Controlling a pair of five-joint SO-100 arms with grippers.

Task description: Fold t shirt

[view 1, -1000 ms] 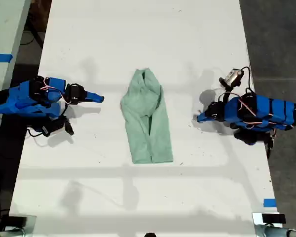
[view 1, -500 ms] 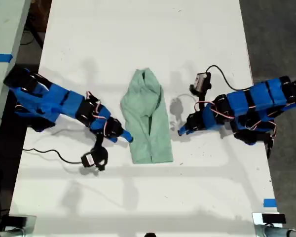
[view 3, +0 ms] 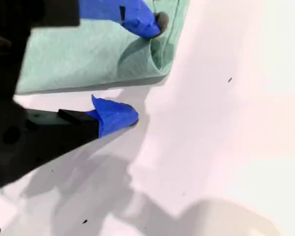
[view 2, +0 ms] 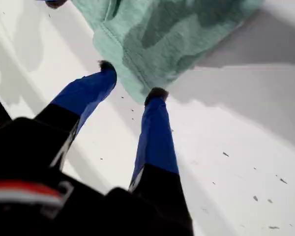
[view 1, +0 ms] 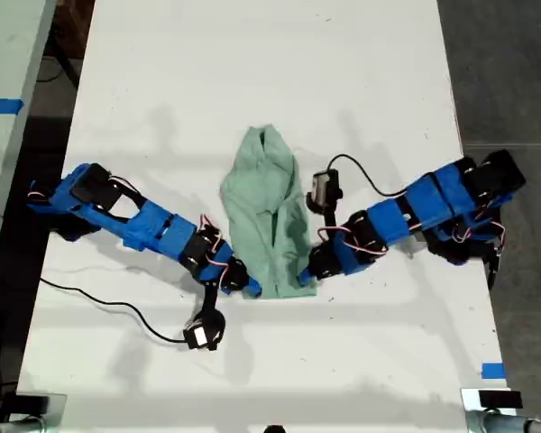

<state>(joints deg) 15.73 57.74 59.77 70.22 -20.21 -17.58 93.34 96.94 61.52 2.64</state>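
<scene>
The first claw (view 2: pixel 132 79) and the second claw (view 3: pixel 143 70) are both spread apart, each straddling a corner of the t shirt (view 1: pixel 266 212).

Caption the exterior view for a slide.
Two blue arms reach in from opposite sides to the lower corners of a folded mint-green t shirt on a white table.

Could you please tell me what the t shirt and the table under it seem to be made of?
The t shirt looks like soft knit cloth, probably cotton jersey: matte mint green, wrinkled, with a stitched hem. The table looks like a hard, smooth white board, perhaps laminate: flat, faintly scuffed, with soft shadows. Its exact material is unclear.
</scene>
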